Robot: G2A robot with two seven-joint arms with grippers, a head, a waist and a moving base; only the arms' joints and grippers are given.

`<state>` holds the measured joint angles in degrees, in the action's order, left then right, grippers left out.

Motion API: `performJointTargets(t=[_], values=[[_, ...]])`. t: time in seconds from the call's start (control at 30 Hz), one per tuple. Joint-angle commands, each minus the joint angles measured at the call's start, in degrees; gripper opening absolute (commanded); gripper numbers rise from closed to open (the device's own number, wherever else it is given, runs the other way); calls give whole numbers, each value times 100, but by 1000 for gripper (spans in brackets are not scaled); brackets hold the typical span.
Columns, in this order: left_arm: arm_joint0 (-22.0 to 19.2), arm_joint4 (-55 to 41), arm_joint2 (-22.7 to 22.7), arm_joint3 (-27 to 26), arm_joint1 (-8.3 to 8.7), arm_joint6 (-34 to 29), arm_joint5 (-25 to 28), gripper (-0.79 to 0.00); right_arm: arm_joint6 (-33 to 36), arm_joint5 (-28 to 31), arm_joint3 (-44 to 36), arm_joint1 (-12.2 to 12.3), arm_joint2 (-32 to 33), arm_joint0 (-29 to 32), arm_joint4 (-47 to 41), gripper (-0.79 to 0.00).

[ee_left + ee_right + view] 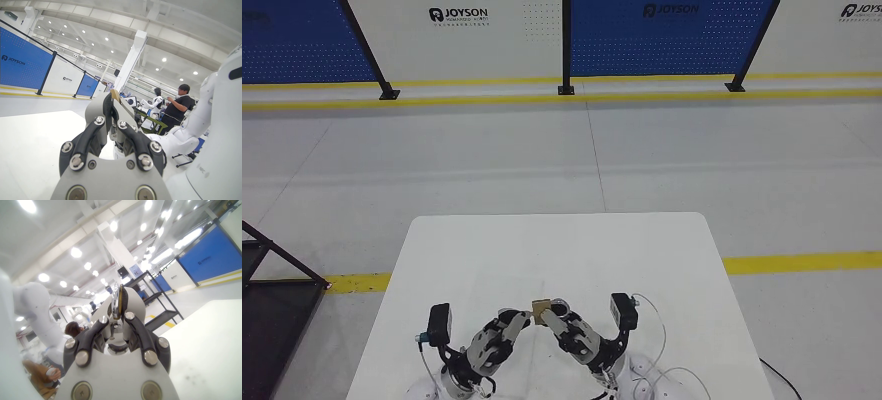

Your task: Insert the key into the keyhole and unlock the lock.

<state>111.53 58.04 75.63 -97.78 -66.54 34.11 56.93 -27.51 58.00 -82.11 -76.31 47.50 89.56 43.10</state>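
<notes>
Over the near edge of the desk (642,260), the 2 grippers meet tip to tip. The right gripper is clamped on the brass lock (115,94), and the left gripper pinches what looks like the key (115,303). The key sits just left of the lock, so I'd guess it needs a short push inward.

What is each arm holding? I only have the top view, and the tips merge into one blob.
Observer: In the left wrist view, the left fingers are shut on something thin, and a tan brass piece sticks out past their tips.
Operator: And the right?
Observer: The right fingers are shut on a shiny silver piece with a brass edge, seen edge-on. I cannot tell which piece is the key.
</notes>
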Motion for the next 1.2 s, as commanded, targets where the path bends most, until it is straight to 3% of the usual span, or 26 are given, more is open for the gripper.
performJointTargets(t=[0.0, 0.43, 0.8, 1.17], values=[[-2, 159, 15, 4, 0, 54, -54, -785, -1, 0, -10, 2, 11, 12, -5, -785], [59, 1589, 1, -46, -5, 1017, -781, -785, 129, 0, -36, 10, 57, 43, -58, -785], [95, 2601, -113, -23, 10, 1770, -1842, -785, 240, -27, -66, 2, 99, 66, -126, -785], [91, 3155, -154, -60, 35, 2106, -2811, -785, 327, -58, -66, -13, 117, 67, -175, -785]])
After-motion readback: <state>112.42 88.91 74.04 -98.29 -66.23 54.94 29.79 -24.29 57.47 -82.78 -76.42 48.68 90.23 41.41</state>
